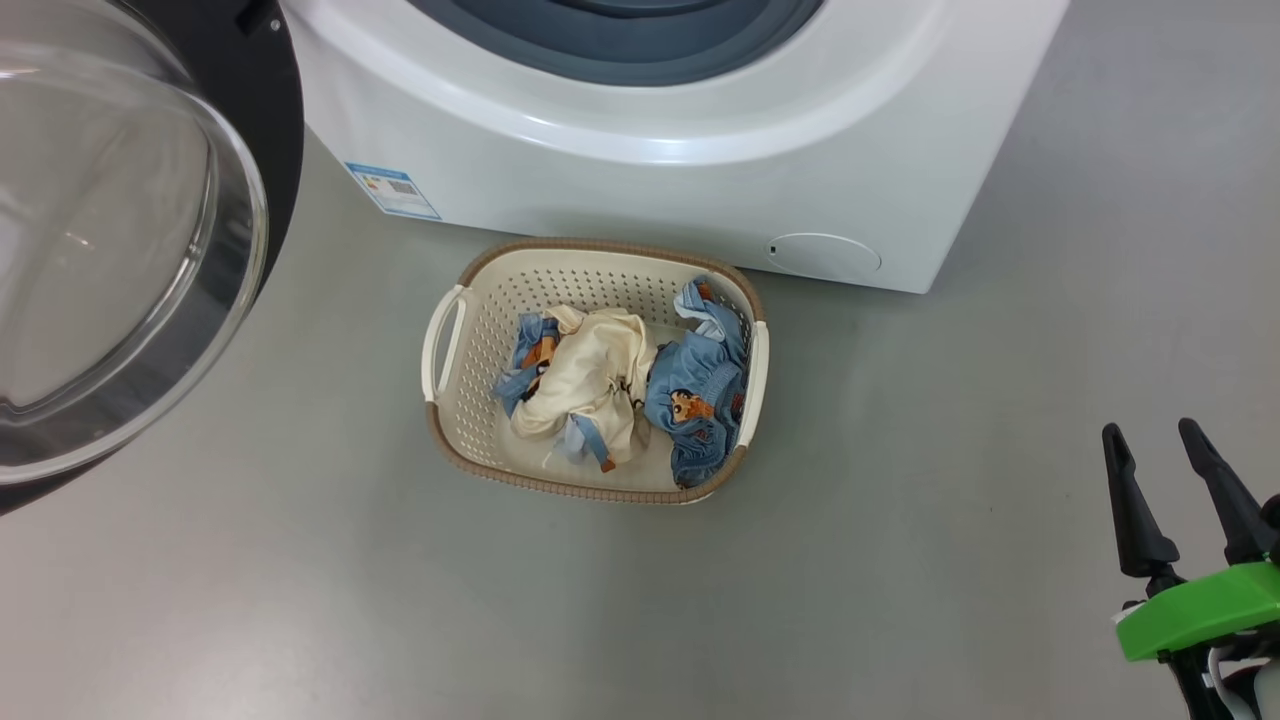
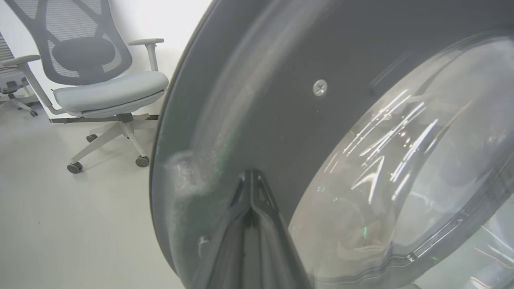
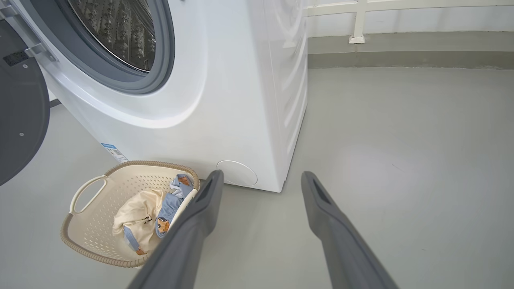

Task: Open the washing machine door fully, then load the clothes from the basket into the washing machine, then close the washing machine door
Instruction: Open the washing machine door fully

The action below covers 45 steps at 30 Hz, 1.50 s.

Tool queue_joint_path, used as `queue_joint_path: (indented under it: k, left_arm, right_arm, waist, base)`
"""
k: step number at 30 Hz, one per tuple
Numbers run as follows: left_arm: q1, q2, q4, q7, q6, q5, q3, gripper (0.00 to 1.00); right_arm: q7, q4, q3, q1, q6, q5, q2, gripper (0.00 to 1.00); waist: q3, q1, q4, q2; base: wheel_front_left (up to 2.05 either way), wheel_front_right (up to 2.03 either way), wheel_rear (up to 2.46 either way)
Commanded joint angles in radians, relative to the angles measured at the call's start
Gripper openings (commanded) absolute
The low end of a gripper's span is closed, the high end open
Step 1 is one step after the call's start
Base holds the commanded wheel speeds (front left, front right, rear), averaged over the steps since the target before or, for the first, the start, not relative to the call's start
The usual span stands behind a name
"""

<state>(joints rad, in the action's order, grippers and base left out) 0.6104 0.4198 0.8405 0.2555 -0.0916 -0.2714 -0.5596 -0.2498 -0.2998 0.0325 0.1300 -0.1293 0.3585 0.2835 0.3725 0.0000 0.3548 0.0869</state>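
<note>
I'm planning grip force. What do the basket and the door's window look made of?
The basket looks like matte cream plastic: moulded perforated walls, woven-look brown rim. The door's window looks like clear glass or hard plastic: see-through, bright reflections.

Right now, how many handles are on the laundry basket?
2: the left handle at one end of the basket, the right handle at the other, beside the blue clothes. None looks hidden.
</note>
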Motion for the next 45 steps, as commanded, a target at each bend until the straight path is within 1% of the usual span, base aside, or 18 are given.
queue_joint_path:
  k: [1, 9, 16, 20, 24, 31, 35, 38, 42, 44, 45]
  left_arm:
    - [0.021, 0.083, -0.012, 0.006, -0.002, 0.014, -0.028, 0.0]
    - [0.057, 0.075, 0.008, 0.006, -0.01, 0.042, -0.04, 0.0]
    - [0.065, 0.056, 0.007, 0.006, -0.004, 0.07, -0.055, 0.0]
    - [0.048, 0.042, -0.002, 0.006, -0.004, 0.082, -0.062, 0.0]
    - [0.019, 0.021, -0.017, 0.006, -0.013, 0.08, -0.072, 0.0]
    - [-0.057, -0.031, -0.067, 0.006, -0.033, 0.058, -0.078, 0.0]
    - [-0.108, -0.066, -0.117, 0.006, -0.038, 0.037, -0.06, 0.0]
    - [-0.151, -0.089, -0.169, 0.006, -0.039, -0.002, -0.007, 0.0]
    - [-0.219, -0.104, -0.239, 0.006, -0.039, -0.066, 0.067, 0.01]
    - [-0.254, -0.11, -0.274, 0.006, -0.039, -0.094, 0.105, 0.16]
    - [-0.287, -0.119, -0.309, 0.006, -0.039, -0.119, 0.138, 0.36]
  right_arm:
    - [-0.012, 0.027, -0.022, 0.012, -0.001, -0.016, 0.019, 1.0]
    - [-0.012, 0.036, -0.023, 0.024, -0.001, -0.02, 0.03, 1.0]
    - [-0.012, 0.033, -0.026, 0.03, -0.001, -0.021, 0.03, 1.0]
    - [-0.012, 0.027, -0.027, 0.025, -0.001, -0.019, 0.026, 1.0]
    - [-0.012, 0.022, -0.028, 0.013, -0.001, -0.015, 0.017, 1.0]
    - [-0.012, 0.02, -0.032, -0.009, -0.001, -0.009, 0.003, 1.0]
    - [-0.012, 0.02, -0.034, -0.021, -0.001, -0.006, -0.003, 1.0]
    - [-0.012, 0.018, -0.036, -0.029, -0.001, -0.003, -0.007, 1.0]
    - [-0.012, 0.015, -0.041, -0.038, -0.001, 0.001, -0.013, 1.0]
    - [-0.012, 0.015, -0.043, -0.043, -0.001, 0.004, -0.014, 1.0]
    - [-0.012, 0.017, -0.044, -0.048, -0.001, 0.005, -0.017, 1.0]
  waist:
    - [0.008, 0.0, 0.0, 0.0]
    - [0.037, 0.0, 0.003, 0.0]
    - [0.034, 0.0, 0.001, 0.0]
    - [0.014, 0.0, 0.0, 0.0]
    - [-0.014, 0.0, 0.001, 0.0]
    - [-0.07, 0.0, 0.009, 0.0]
    - [-0.1, 0.0, 0.014, 0.0]
    - [-0.12, 0.0, 0.017, 0.0]
    - [-0.145, 0.0, 0.015, 0.0]
    - [-0.155, 0.0, 0.012, 0.0]
    - [-0.166, 0.0, 0.008, 0.0]
  base:
    - [0.0, 0.0, 0.0]
    - [0.0, 0.0, 0.0]
    - [0.0, 0.0, 0.0]
    - [0.0, 0.0, 0.0]
    - [0.0, 0.0, 0.0]
    - [0.0, 0.0, 0.0]
    - [0.0, 0.0, 0.0]
    - [0.0, 0.0, 0.0]
    - [0.0, 0.0, 0.0]
    - [0.0, 0.0, 0.0]
    - [0.0, 0.0, 0.0]
